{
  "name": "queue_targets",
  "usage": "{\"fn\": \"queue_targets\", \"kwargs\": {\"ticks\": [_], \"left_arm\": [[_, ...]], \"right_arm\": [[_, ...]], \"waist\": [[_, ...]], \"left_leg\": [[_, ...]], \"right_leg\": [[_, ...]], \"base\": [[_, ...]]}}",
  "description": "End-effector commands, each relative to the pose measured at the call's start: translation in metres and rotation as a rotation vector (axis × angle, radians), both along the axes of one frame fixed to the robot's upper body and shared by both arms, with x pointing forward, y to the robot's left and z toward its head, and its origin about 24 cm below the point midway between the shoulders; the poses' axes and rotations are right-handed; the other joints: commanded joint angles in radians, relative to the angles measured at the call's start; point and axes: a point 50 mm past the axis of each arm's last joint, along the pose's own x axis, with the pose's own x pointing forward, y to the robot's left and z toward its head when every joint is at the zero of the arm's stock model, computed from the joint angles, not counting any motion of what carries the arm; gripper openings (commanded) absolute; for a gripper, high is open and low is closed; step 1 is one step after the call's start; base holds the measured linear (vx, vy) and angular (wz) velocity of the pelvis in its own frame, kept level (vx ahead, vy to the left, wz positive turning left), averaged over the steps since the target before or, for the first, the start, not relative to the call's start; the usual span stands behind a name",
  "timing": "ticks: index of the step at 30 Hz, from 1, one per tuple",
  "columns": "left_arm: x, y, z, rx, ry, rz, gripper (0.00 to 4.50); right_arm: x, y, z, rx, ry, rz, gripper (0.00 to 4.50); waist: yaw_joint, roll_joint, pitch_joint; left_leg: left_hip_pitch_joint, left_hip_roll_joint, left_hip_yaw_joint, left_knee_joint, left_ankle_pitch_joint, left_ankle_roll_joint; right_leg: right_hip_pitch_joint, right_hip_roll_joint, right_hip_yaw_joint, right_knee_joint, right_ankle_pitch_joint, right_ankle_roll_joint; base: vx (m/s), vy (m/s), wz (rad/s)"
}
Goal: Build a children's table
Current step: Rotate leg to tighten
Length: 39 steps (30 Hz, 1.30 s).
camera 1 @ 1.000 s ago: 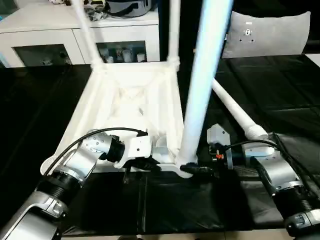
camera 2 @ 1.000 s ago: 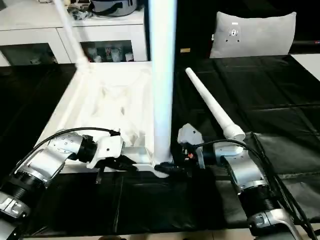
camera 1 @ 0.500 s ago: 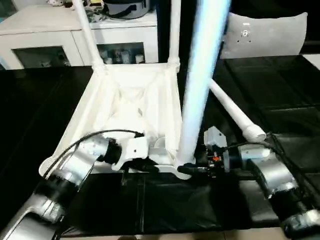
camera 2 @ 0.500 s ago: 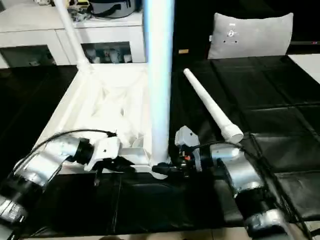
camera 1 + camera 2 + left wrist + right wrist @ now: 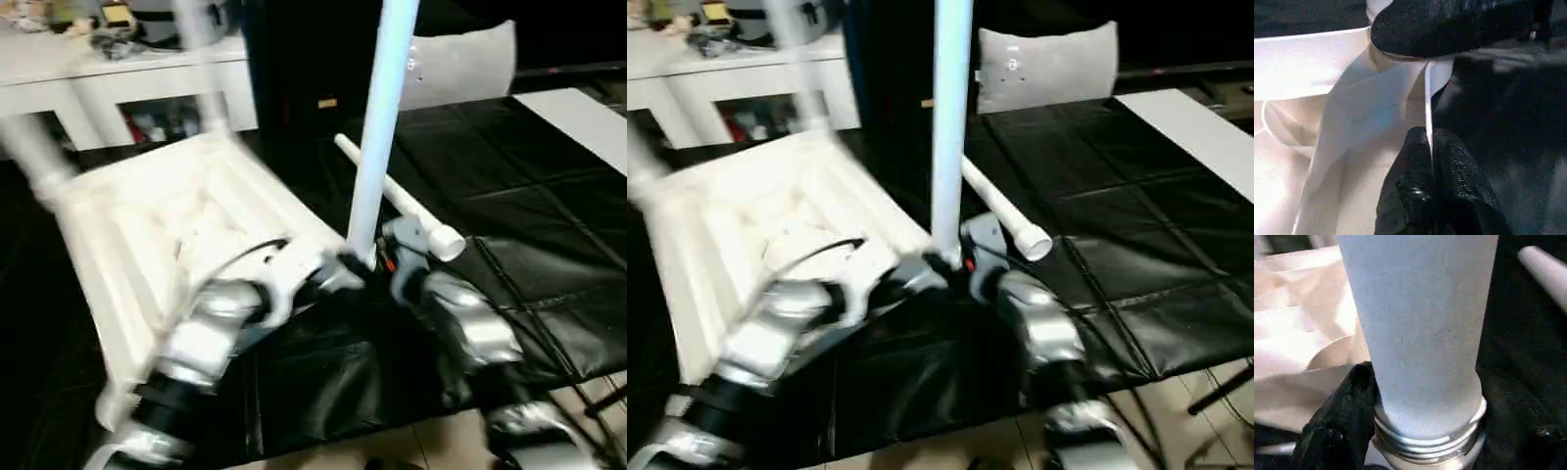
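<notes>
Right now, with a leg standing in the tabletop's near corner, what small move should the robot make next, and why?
Probably twist the upright leg further into its socket with the right hand. Screw threads show at the leg's base, so it looks not fully seated. The left hand pinches a thin edge of the tabletop, steadying it.

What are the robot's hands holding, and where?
Left gripper pinches the tabletop by a thin rib. Right gripper grips the upright leg at its base.
</notes>
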Motion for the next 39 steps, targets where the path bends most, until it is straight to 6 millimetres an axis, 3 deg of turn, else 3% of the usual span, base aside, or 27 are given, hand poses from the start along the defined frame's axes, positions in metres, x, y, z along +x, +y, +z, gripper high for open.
{"fn": "queue_targets", "kwargs": {"ticks": [1, 2, 3, 7, 10, 12, 15, 16, 18, 22, 23, 26, 30, 32, 33, 34, 35, 39], "left_arm": [[0.004, -0.019, 0.027, -0.039, -0.119, -0.040, 0.00], [0.004, -0.019, 0.027, -0.039, -0.119, -0.040, 0.00], [0.004, -0.019, 0.027, -0.036, -0.117, -0.038, 0.00], [0.005, -0.009, 0.024, -0.007, -0.113, -0.016, 0.00], [0.006, -0.007, 0.023, 0.002, -0.110, -0.006, 0.00], [0.008, -0.003, 0.021, 0.021, -0.112, -0.013, 0.00], [0.008, 0.000, 0.019, 0.041, -0.110, -0.031, 0.00], [0.008, 0.000, 0.019, 0.041, -0.110, -0.031, 0.00], [0.008, 0.007, 0.017, 0.067, -0.108, -0.079, 0.00], [0.003, 0.019, 0.012, 0.110, -0.071, -0.211, 0.00], [0.002, 0.019, 0.011, 0.112, -0.068, -0.218, 0.00], [-0.005, 0.026, 0.008, 0.143, -0.044, -0.352, 0.00], [-0.015, 0.031, 0.006, 0.158, -0.039, -0.527, 0.00], [-0.018, 0.033, 0.006, 0.165, -0.032, -0.573, 0.00], [-0.022, 0.037, 0.005, 0.187, -0.013, -0.656, 0.00], [-0.022, 0.037, 0.005, 0.189, -0.012, -0.661, 0.00], [-0.024, 0.040, 0.004, 0.204, -0.006, -0.709, 0.00], [-0.024, 0.043, 0.003, 0.226, 0.001, -0.741, 0.00]], "right_arm": [[-0.005, 0.023, -0.001, 0.056, 0.020, 0.078, 2.72], [-0.005, 0.023, -0.001, 0.056, 0.020, 0.078, 2.72], [-0.005, 0.023, -0.001, 0.063, 0.020, 0.077, 3.28], [-0.007, 0.006, 0.001, 0.049, -0.031, 0.067, 3.51], [-0.010, -0.003, 0.003, 0.066, -0.048, 0.061, 3.84], [-0.022, -0.020, 0.007, 0.068, -0.089, 0.114, 4.09], [-0.028, -0.029, 0.008, 0.062, -0.105, 0.128, 4.29], [-0.028, -0.029, 0.008, 0.062, -0.105, 0.128, 4.34], [-0.037, -0.043, 0.010, 0.042, -0.125, 0.169, 4.47], [-0.047, -0.059, 0.015, 0.017, -0.144, 0.257, 4.47], [-0.047, -0.059, 0.015, 0.016, -0.145, 0.262, 4.47], [-0.049, -0.065, 0.023, -0.001, -0.146, 0.347, 4.47], [-0.047, -0.066, 0.026, -0.061, -0.130, 0.461, 4.47], [-0.047, -0.067, 0.027, -0.086, -0.124, 0.496, 4.47], [-0.049, -0.065, 0.027, -0.120, -0.101, 0.590, 4.47], [-0.049, -0.065, 0.027, -0.121, -0.098, 0.597, 4.47], [-0.050, -0.064, 0.027, -0.120, -0.073, 0.656, 4.31], [-0.049, -0.060, 0.026, -0.118, -0.058, 0.716, 4.00]], "waist": [[0.012, -0.009, -0.066], [0.013, -0.010, -0.067], [0.015, -0.010, -0.069], [0.026, -0.009, -0.076], [0.044, -0.013, -0.077], [0.060, -0.013, -0.075], [0.072, -0.012, -0.077], [0.070, -0.016, -0.073], [0.069, -0.011, -0.069], [0.070, -0.010, -0.066], [0.070, -0.007, -0.066], [0.073, -0.010, -0.067], [0.089, -0.008, -0.071], [0.093, -0.006, -0.071], [0.108, -0.008, -0.073], [0.110, -0.008, -0.074], [0.115, -0.013, -0.075], [0.129, -0.010, -0.075]], "left_leg": [[-0.004, 0.009, -0.003, -0.071, -0.279, 0.080], [-0.007, 0.010, -0.003, -0.072, -0.264, 0.084], [-0.013, 0.013, -0.004, -0.073, -0.235, 0.093], [-0.014, 0.014, 0.002, -0.067, -0.162, 0.112], [-0.016, 0.013, 0.006, -0.062, -0.116, 0.126], [-0.012, 0.016, 0.009, -0.061, -0.110, 0.130], [-0.012, 0.019, 0.008, -0.064, -0.109, 0.130], [-0.017, 0.015, 0.008, -0.066, -0.125, 0.123], [-0.010, 0.013, 0.009, -0.067, -0.167, 0.112], [-0.007, 0.011, 0.008, -0.070, -0.208, 0.105], [-0.006, 0.011, 0.008, -0.070, -0.214, 0.104], [-0.003, 0.012, 0.007, -0.069, -0.225, 0.102], [0.002, 0.018, 0.006, -0.070, -0.206, 0.103], [-0.001, 0.021, 0.007, -0.070, -0.193, 0.105], [0.003, 0.025, 0.008, -0.069, -0.178, 0.102], [0.003, 0.025, 0.010, -0.068, -0.172, 0.103], [0.002, 0.027, 0.009, -0.068, -0.158, 0.107], [0.001, 0.029, 0.011, -0.070, -0.154, 0.101]], "right_leg": [[0.061, -0.060, 0.039, -0.079, -0.435, -0.083], [0.063, -0.061, 0.042, -0.075, -0.414, -0.091], [0.065, -0.058, 0.046, -0.065, -0.371, -0.108], [0.064, -0.060, 0.054, -0.053, -0.293, -0.141], [0.063, -0.060, 0.060, -0.043, -0.252, -0.158], [0.062, -0.056, 0.061, -0.047, -0.267, -0.138], [0.061, -0.056, 0.061, -0.043, -0.266, -0.135], [0.065, -0.055, 0.059, -0.047, -0.294, -0.124], [0.059, -0.055, 0.058, -0.058, -0.361, -0.104], [0.055, -0.052, 0.054, -0.072, -0.434, -0.072], [0.054, -0.053, 0.054, -0.072, -0.440, -0.068], [0.052, -0.054, 0.054, -0.072, -0.449, -0.071], [0.048, -0.054, 0.060, -0.061, -0.392, -0.104], [0.050, -0.054, 0.063, -0.055, -0.368, -0.113], [0.047, -0.057, 0.067, -0.049, -0.352, -0.125], [0.047, -0.056, 0.069, -0.048, -0.340, -0.129], [0.050, -0.056, 0.071, -0.042, -0.305, -0.142], [0.052, -0.058, 0.075, -0.033, -0.278, -0.160]], "base": [[0.000, 0.000, 0.00], [0.000, 0.000, 0.00], [0.000, 0.000, 0.00], [0.000, 0.000, 0.00], [0.000, 0.000, 0.00], [0.000, 0.000, 0.00], [0.000, 0.000, 0.00], [0.000, 0.000, 0.00], [0.000, 0.000, 0.00], [0.000, 0.000, 0.00], [0.000, 0.000, 0.00], [0.000, 0.000, 0.00], [0.000, 0.000, 0.00], [0.000, 0.000, 0.00], [0.000, 0.000, 0.00], [0.000, 0.000, 0.00], [0.000, 0.000, 0.00], [0.000, 0.000, 0.00]]}}
